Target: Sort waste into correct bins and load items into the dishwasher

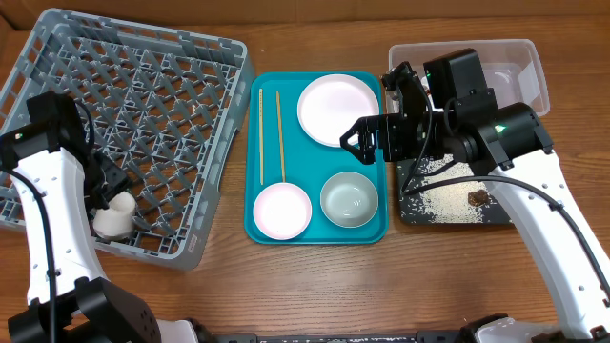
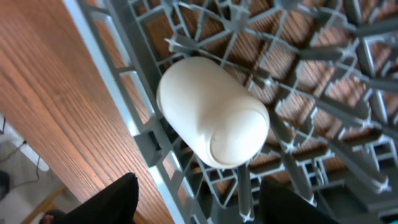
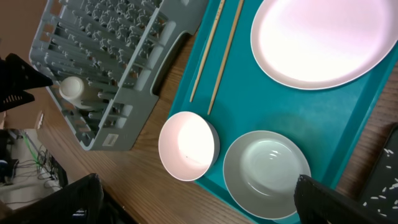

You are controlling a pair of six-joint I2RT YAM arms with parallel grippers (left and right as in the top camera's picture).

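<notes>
The white cup (image 1: 112, 217) lies on its side in the grey dish rack (image 1: 143, 105), by the middle of its front edge. My left gripper (image 1: 112, 191) is open just above it. In the left wrist view the cup (image 2: 211, 112) lies ahead of the open fingers (image 2: 199, 208), not between them. My right gripper (image 1: 355, 143) is open over the teal tray (image 1: 295, 162), above the plate (image 1: 337, 110), pink bowl (image 1: 282, 211), grey-green bowl (image 1: 349, 200) and two chopsticks (image 1: 279, 133). The right wrist view shows the plate (image 3: 323, 40), both bowls (image 3: 186, 146) (image 3: 266, 174) and the chopsticks (image 3: 224, 56). Waste scraps are clearly seen on a black mat at the right.
The clear tub (image 1: 522, 67) stands at the back right, partly covered by my right arm. A black mat (image 1: 448, 200) with white grains and a brown lump (image 1: 477, 197) lies in front of it. The rack's wall (image 2: 134, 118) runs beside the cup.
</notes>
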